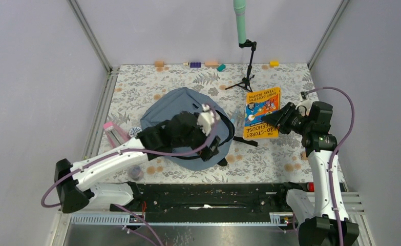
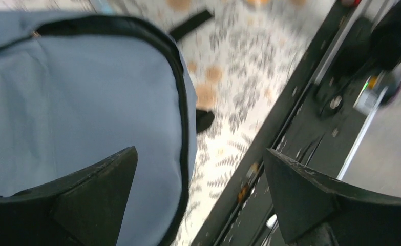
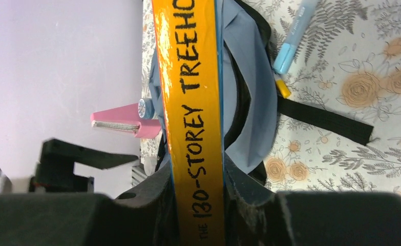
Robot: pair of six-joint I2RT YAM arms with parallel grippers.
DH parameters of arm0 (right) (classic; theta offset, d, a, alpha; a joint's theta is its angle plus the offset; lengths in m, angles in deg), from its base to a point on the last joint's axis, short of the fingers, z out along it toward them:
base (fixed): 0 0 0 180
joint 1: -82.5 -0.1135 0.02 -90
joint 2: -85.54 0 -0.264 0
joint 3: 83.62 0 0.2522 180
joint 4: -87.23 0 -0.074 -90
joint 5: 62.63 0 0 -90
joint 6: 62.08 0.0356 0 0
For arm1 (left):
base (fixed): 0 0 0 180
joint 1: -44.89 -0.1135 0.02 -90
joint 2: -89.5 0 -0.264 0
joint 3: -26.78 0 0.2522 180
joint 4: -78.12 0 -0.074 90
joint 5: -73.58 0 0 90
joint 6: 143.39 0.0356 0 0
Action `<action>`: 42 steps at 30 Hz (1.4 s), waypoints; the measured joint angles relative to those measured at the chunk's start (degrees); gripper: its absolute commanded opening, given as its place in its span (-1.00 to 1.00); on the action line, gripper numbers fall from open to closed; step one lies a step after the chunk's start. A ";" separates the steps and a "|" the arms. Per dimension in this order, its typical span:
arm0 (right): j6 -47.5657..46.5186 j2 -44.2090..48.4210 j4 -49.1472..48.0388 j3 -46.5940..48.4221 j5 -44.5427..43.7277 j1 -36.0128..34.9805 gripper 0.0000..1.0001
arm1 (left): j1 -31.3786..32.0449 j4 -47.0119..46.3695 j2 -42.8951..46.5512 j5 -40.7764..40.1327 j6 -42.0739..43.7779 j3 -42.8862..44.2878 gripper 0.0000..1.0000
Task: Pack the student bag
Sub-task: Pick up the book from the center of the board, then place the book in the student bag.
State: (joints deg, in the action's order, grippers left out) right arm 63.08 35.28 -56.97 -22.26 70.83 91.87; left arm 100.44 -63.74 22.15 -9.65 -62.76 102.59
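- Lying at the centre of the overhead frame, the student bag (image 1: 170,105) rests on the floral-print desk (image 1: 136,82), with the left arm stretched across much of its grey-blue fabric. The left gripper (image 1: 212,137) sits over the bag's lower-right part, and its jaws are too dark to read from this view.
- Right of centre in the same view, the right gripper (image 1: 279,122) pinches the lower-right edge of an orange book (image 1: 262,107), just beside the bag's right side. A pink object (image 1: 113,132) lies at the bag's left. A tripod stand (image 1: 247,77) carrying a green tube rises in the upper middle, and small coloured blocks (image 1: 208,64) line the far edge.
- In the blurred left wrist view, the jaws are spread wide and hold nothing. One finger (image 2: 96,189) hangs at lower left over the bag fabric, the other at lower right over a black rail (image 2: 290,118). The bag fills the left half, its black-trimmed edge curving down the middle.
- In the right wrist view, the jaws are clamped on the book, which runs edge-on up the centre and is lettered "THE 130-STOREY TREEHOUSE". The bag shows behind it in the upper middle. A blue pen (image 3: 290,36) lies on the desk at upper right, a black strap (image 3: 323,120) at right of centre, and the pink object at left.
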 measured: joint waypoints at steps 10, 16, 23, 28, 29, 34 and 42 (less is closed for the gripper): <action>-2.21 0.50 3.80 -0.59 -1.22 0.00 -0.96 | 9.97 11.04 -9.33 -15.89 7.39 -1.99 0.97; -3.48 1.14 6.27 -0.59 -2.03 0.00 -0.96 | 9.92 11.56 -9.92 -24.68 8.59 -2.16 0.67; -3.91 2.08 7.54 -0.59 -2.03 0.00 -0.96 | 9.94 11.72 -11.56 -28.33 9.68 -2.43 -0.37; -4.09 2.51 8.02 -1.20 -1.79 0.00 -1.00 | 9.88 11.89 -11.47 -31.89 9.60 -2.08 -1.00; -4.11 2.47 8.02 -1.75 -1.70 0.00 -1.00 | 9.57 12.02 -11.47 -32.35 9.55 -1.70 -1.00; -3.78 1.18 8.52 -4.96 -0.96 -1.20 -1.00 | 5.51 11.93 -10.10 -31.78 8.48 0.66 -1.00; 1.60 -2.86 3.85 -8.26 3.17 -11.65 -1.00 | -5.25 7.80 0.96 -26.25 4.87 -0.94 -1.00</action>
State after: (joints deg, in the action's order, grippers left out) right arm 64.68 32.41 -53.12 -30.52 74.00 80.22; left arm 95.19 -55.94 23.11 -35.90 -57.88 101.65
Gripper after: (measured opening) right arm 0.309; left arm 0.024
